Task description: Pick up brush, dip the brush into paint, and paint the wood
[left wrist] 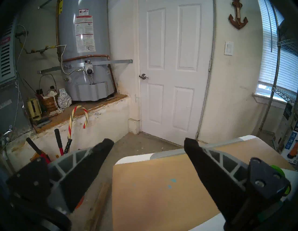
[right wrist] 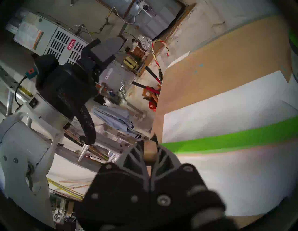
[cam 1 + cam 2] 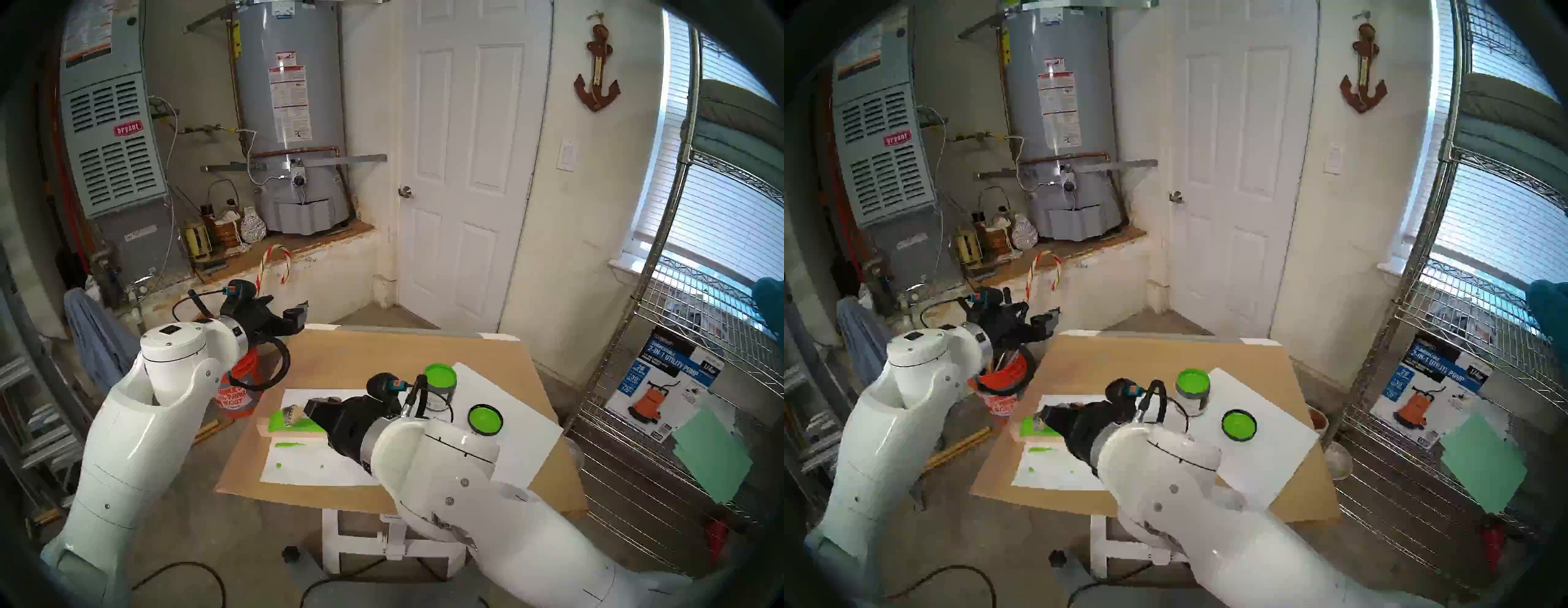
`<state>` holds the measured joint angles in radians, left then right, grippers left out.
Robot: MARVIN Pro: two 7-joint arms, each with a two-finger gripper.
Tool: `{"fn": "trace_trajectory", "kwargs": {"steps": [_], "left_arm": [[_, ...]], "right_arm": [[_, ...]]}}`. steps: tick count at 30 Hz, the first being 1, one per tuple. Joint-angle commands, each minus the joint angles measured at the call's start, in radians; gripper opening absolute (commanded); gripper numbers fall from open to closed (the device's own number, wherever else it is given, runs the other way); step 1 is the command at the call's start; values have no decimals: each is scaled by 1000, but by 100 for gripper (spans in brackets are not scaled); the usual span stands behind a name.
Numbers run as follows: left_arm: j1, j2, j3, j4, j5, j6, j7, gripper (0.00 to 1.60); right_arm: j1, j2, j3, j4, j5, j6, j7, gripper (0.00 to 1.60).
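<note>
The wood (image 3: 278, 426) lies across a white paper sheet (image 3: 316, 465), its top face bright green (image 2: 233, 138). My right gripper (image 3: 315, 409) is shut on the brush (image 3: 292, 414). The light handle (image 2: 150, 151) is pinched between the jaws, and the silver ferrule and bristles rest on the bar's left end (image 3: 1040, 421). The paint (image 3: 441, 382) stands open behind my right wrist, on a second sheet. My left gripper (image 3: 297, 316) hangs open and empty above the table's far left corner, its fingertips (image 1: 105, 145) spread wide in the left wrist view.
A black lid (image 3: 485, 419) coated green lies right of the can. A tan board (image 3: 339, 361) covers the table. An orange bucket (image 3: 237, 395) of tools stands on the floor at the left. A wire shelf (image 3: 679, 382) is on the right. Green smears (image 3: 290, 444) mark the near sheet.
</note>
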<state>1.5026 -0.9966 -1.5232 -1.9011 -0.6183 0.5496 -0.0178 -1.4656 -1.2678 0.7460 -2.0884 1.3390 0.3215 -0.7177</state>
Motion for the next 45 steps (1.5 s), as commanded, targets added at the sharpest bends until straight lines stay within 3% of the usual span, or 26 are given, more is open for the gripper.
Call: {"fn": "trace_trajectory", "kwargs": {"steps": [1, 32, 45], "left_arm": [[-9, 2, -9, -17, -2, -2, 1, 160], [-9, 2, -9, -17, -2, -2, 1, 160], [-9, 2, -9, -17, -2, -2, 1, 160]], "right_arm": [[13, -25, -3, -8, 4, -4, 7, 0], [26, -26, -7, 45, 1, -3, -39, 0], [-3, 27, 20, 3, 14, -5, -48, 0]]}}
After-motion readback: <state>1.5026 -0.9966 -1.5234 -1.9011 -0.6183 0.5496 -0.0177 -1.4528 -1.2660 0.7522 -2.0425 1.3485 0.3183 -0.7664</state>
